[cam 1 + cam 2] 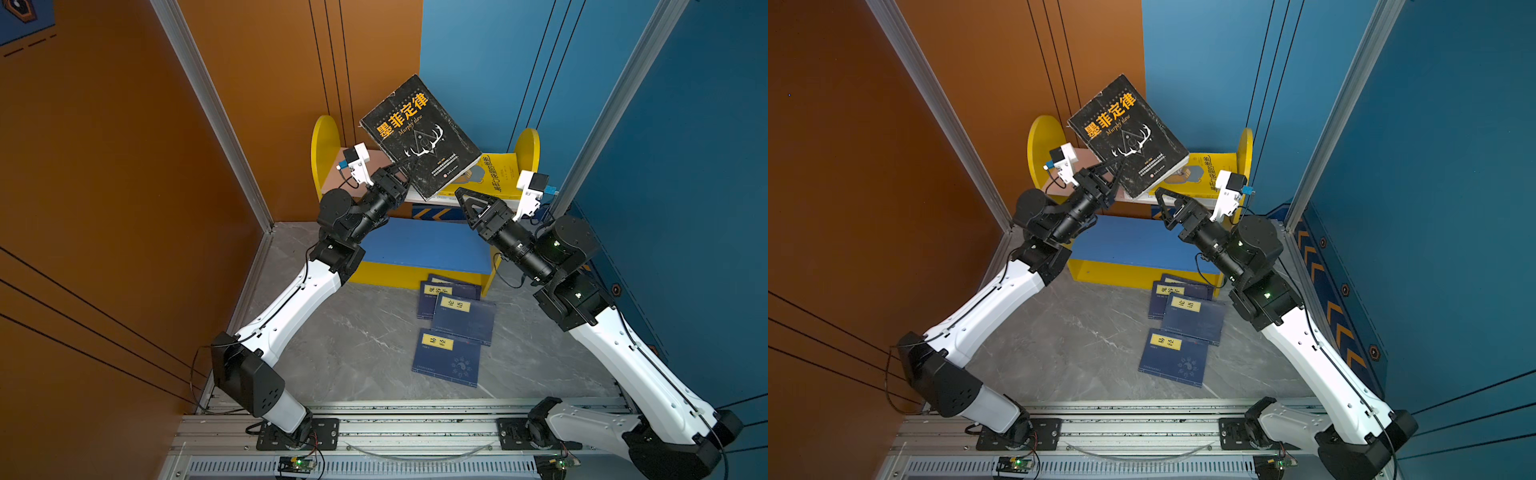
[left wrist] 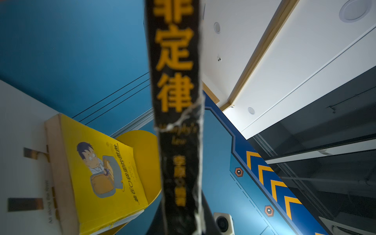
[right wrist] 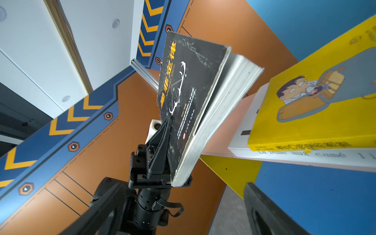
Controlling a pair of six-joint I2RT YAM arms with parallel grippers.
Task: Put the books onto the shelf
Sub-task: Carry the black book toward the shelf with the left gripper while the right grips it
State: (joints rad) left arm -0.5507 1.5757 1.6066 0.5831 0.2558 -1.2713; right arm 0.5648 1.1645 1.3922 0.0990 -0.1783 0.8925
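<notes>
My left gripper (image 1: 406, 171) is clamped on the spine edge of the black book (image 1: 419, 133), holding it tilted in the air over the shelf (image 1: 325, 141) and its pink upper board (image 1: 343, 176). My right gripper (image 1: 468, 204) is just below the book, jaws apart, empty.

The yellow book (image 1: 496, 174) lies flat on the white book (image 3: 284, 157) at the board's right end. Four navy books (image 1: 461, 318) lie on the floor (image 1: 357, 332) before the shelf.

Step in hand, I judge: shelving the black one. Next my right gripper should take hold of the book's lower edge, then my left one let go. A spine-edge grip may let it swing.
</notes>
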